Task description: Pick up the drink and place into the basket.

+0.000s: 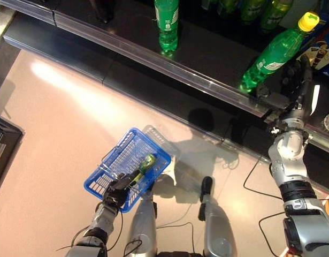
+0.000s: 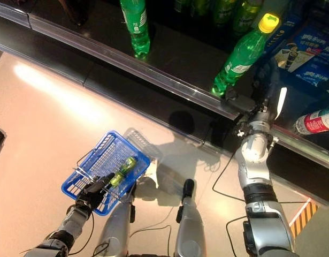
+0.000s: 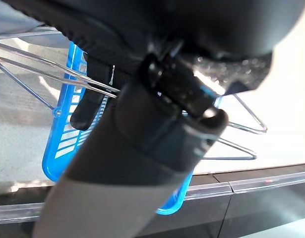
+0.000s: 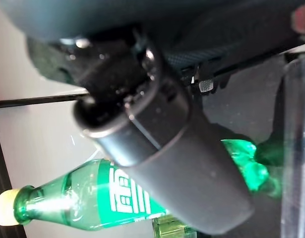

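Shelf edge (image 1: 169, 68) is our landmark: a long clear rail running across the head views, with dark shelf behind it and pale floor in front.

From the head views we see both arms at once. The left hand (image 1: 117, 191) is down over the floor, well in front of the rail, clenched on the wire handle (image 3: 48, 67) of a blue basket (image 1: 153, 166). Green drink cans already lie inside the basket. The right hand (image 1: 302, 80) is up past the rail, over the shelf, just beside the drink (image 1: 274, 53).

The left wrist view adds what the head views lack: the thin metal handle wires passing under the dark fingers. The right wrist view shows the drink close, past the thumb, but that hand's fingers are not yet closed on it.

The drink is a green plastic bottle with a yellow cap and a green-and-white label. It stands upright, with its base near the rail.

Another green bottle (image 1: 167, 24) stands upright behind the rail, well apart from the drink. A clear bottle with a red-and-white label stands on the shelf beside the right hand. Open floor stretches between the rail and the basket.
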Robot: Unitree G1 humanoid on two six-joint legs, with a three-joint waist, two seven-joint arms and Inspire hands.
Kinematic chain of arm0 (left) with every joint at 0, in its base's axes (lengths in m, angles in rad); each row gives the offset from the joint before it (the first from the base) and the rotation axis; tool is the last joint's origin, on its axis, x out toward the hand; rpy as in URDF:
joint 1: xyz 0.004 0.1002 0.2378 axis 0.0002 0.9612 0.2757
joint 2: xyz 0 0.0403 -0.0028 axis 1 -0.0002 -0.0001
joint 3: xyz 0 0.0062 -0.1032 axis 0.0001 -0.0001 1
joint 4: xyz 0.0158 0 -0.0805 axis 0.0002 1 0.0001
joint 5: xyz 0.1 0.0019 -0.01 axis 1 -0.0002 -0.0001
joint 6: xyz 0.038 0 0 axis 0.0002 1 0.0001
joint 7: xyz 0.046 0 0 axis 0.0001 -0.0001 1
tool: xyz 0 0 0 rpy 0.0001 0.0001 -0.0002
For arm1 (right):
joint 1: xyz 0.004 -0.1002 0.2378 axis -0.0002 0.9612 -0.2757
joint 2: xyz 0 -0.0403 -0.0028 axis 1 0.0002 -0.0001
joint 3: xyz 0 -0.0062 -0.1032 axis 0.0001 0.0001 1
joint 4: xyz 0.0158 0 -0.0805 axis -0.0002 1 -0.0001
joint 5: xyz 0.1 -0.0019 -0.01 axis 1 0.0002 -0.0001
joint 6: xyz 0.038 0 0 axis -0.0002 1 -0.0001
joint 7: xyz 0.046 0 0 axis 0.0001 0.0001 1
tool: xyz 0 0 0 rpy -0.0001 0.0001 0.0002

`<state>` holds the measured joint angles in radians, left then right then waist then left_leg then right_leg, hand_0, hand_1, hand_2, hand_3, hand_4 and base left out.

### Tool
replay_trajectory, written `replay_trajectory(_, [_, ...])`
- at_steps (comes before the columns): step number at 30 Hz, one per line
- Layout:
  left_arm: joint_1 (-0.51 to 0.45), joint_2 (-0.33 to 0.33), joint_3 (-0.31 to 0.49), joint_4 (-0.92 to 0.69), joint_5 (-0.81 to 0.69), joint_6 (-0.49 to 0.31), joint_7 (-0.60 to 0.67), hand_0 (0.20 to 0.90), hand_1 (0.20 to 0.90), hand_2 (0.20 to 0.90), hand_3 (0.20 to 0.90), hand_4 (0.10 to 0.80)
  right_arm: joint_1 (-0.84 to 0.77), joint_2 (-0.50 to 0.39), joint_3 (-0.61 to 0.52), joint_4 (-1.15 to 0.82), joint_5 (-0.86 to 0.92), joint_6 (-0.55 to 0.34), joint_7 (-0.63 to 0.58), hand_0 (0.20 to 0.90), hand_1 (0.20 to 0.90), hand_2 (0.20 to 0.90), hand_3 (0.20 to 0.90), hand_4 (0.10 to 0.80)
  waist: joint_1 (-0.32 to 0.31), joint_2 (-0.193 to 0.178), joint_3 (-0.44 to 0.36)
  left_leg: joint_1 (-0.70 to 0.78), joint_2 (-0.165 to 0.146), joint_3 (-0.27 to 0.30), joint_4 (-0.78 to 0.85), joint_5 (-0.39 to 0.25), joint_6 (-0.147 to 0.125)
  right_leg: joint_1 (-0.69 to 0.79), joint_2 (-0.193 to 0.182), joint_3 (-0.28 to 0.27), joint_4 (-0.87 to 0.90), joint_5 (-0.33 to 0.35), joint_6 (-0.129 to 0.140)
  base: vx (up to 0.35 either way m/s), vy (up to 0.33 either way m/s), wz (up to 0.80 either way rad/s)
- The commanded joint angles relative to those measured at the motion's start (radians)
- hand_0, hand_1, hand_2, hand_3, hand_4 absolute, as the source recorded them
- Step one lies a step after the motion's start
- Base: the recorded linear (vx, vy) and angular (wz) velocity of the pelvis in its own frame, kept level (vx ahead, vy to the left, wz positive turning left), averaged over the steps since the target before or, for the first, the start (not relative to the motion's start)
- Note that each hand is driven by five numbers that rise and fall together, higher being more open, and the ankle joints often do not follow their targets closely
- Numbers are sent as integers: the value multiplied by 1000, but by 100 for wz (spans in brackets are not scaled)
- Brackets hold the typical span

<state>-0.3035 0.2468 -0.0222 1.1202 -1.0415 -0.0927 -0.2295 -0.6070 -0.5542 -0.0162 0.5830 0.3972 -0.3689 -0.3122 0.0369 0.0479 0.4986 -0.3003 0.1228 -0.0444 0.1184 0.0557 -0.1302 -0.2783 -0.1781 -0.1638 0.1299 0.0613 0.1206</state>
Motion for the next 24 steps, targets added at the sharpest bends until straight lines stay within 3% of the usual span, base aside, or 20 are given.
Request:
replay_trajectory(1, [45, 79, -29, -10, 8, -31, -39, 300, 300, 300, 200, 100, -92, -99, 3, -30, 15, -60, 15, 900, 900, 900, 900, 800, 11, -17, -92, -6, -1, 11, 4, -19, 58, 9, -53, -6, 24, -47, -9, 0, 0, 0])
replay_trajectory(24, [36, 105, -65, -21, 24, -9, -43, 300, 300, 300, 200, 100, -281, -169, 134, 114, 7, 55, 55, 900, 900, 900, 900, 800, 48, -24, -83, -6, -6, 10, 16, -23, 59, 18, -59, -27, 19, -39, -9, 7, -2, 3])
